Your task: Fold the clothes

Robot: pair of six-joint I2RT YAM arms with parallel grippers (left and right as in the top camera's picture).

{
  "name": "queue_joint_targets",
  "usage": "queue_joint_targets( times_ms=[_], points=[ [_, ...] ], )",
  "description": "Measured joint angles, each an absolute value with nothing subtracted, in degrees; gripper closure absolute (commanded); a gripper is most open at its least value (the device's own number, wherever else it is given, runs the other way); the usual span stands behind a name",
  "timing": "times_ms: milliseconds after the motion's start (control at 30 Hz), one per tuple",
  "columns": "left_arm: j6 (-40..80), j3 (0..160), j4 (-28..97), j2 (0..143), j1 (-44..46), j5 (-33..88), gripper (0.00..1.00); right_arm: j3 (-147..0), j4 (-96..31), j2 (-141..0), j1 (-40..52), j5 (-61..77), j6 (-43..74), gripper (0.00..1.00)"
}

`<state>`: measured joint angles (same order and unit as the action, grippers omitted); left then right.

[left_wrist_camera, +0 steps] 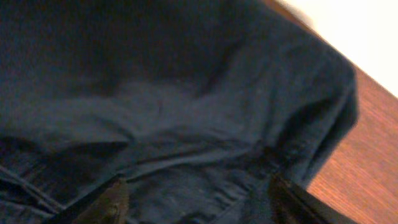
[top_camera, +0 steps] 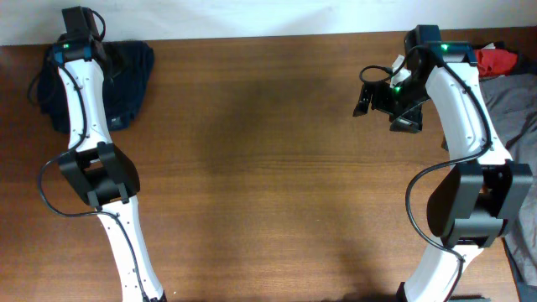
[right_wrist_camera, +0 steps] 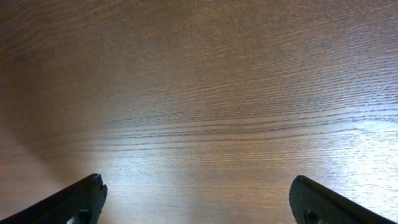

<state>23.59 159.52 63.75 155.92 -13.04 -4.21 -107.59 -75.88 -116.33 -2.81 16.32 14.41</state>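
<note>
From overhead, the navy garment (top_camera: 130, 71) sits bunched in a rumpled heap at the far left corner of the table (top_camera: 268, 168). It's plain dark fabric, no pattern I can see. The left arm (top_camera: 84, 105) reaches right across it and hides a good chunk. There's a small pale label (top_camera: 116, 123) at its near edge (way too tiny to read anything). Over at the far right edge a red garment (top_camera: 497, 60) lies crumpled, with a grey garment (top_camera: 516, 105) spread just beside it, both well apart from the navy one. The wide stretch of wood between the arms is bare. In the left wrist view the frame is nearly all navy cloth, soft folds and a seam line, with a wedge of table at the right. The left gripper (left_wrist_camera: 200, 200) has its fingers spread apart low over the fabric. I can't tell if they touch it, but nothing is pinched between them. The right wrist view is just wood grain, and the right gripper (right_wrist_camera: 199, 200) is spread wide over the bare table, holding nothing. No writing is readable anywhere.
</note>
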Motion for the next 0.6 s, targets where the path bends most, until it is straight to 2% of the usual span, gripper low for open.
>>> queue_joint_targets(
  times_ms=[67,100,433,600],
  points=[
    [23.6,159.5,63.7,155.9,-13.1,-5.9,0.83,-107.6,-75.9,-116.3,-2.8,16.3,14.3,0.01],
    [23.5,159.5,63.4,155.9,-13.3,-7.0,0.98,-107.6,-76.1,-116.3,-2.8,16.3,14.4,0.01],
    [23.6,159.7,55.4,160.5,-20.1,-7.5,0.99,-107.6,-76.2,-116.3,-2.8,16.3,14.3,0.01],
    [23.6,160.2,52.2,165.4,-20.4,-7.5,0.99,-107.6,-76.3,-116.3,-2.8,16.3,14.3,0.01]
  ],
)
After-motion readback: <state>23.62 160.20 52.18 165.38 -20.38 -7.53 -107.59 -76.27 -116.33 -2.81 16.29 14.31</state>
